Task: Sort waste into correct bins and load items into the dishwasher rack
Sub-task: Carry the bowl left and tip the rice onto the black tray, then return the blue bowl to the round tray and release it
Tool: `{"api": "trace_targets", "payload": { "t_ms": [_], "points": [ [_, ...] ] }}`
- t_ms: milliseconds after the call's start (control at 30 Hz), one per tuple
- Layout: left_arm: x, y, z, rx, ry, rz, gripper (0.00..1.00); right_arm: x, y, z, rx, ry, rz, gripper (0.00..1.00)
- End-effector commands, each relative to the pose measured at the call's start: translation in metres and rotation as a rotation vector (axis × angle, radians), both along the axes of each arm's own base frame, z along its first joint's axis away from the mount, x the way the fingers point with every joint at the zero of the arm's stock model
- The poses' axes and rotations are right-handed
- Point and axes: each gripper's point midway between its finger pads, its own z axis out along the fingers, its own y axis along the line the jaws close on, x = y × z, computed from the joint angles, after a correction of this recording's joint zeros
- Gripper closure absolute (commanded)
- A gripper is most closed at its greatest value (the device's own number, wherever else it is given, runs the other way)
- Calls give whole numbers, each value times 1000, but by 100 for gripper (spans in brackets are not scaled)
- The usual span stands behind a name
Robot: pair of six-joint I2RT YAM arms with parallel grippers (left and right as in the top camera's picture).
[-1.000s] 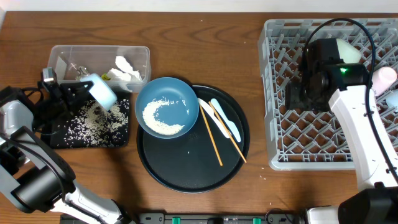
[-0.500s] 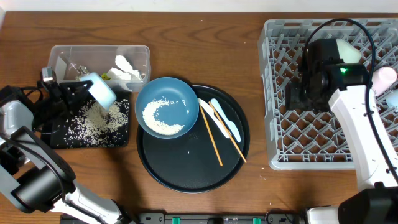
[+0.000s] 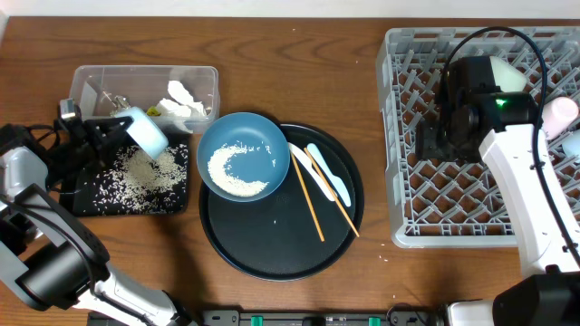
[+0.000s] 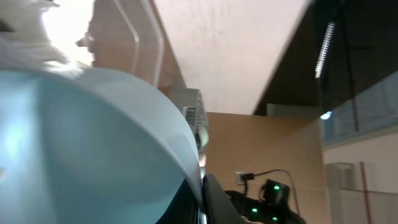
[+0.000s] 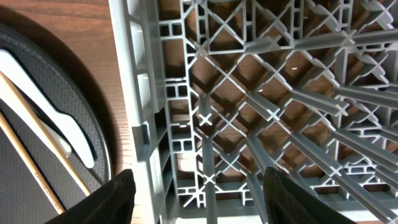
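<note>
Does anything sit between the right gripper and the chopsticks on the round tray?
Only the dishwasher rack's left wall. The open right gripper hangs over the rack floor just inside it, and the chopsticks lie beyond on the round black tray, beside a flat plastic utensil. A lift over the wall should clear it.

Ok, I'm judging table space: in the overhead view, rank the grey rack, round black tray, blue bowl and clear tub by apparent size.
1. grey rack
2. round black tray
3. clear tub, only slightly ahead of the next
4. blue bowl; these last two look close
</note>
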Motion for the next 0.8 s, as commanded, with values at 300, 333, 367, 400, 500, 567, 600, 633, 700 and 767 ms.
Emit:
{"api": "trace_targets", "payload": {
  "t_ms": [300,333,367,400,500,567,600,633,700,767],
  "points": [
    [-4,2,-12,13,85,16,94,0,-1,0,-8,0,-9,37],
    [-4,0,-4,-10,44,8,94,-1,-1,0,-9,1,-9,37],
    [-4,-3,5,-27,-18,-4,94,-1,-1,0,-9,2,-9,37],
    [-3,-6,10,-35,-49,-11,94,-1,-1,0,-9,2,-9,37],
    [-3,-11,11,-10,-49,-25,94,-1,-1,0,-9,3,-9,37],
    [-3,-17,17,5,-62,-39,94,-1,-1,0,-9,4,-9,37],
    [-3,-21,21,15,-72,-47,94,-1,-1,0,-9,4,-9,37],
    [-4,-25,24,43,-74,-55,94,-1,-1,0,-9,4,-9,37],
    [-5,-32,27,136,-64,-68,94,-1,-1,0,-9,3,-9,37],
    [-8,-40,30,262,-45,-77,94,-1,-1,0,-9,3,-9,37]
  ]
}}
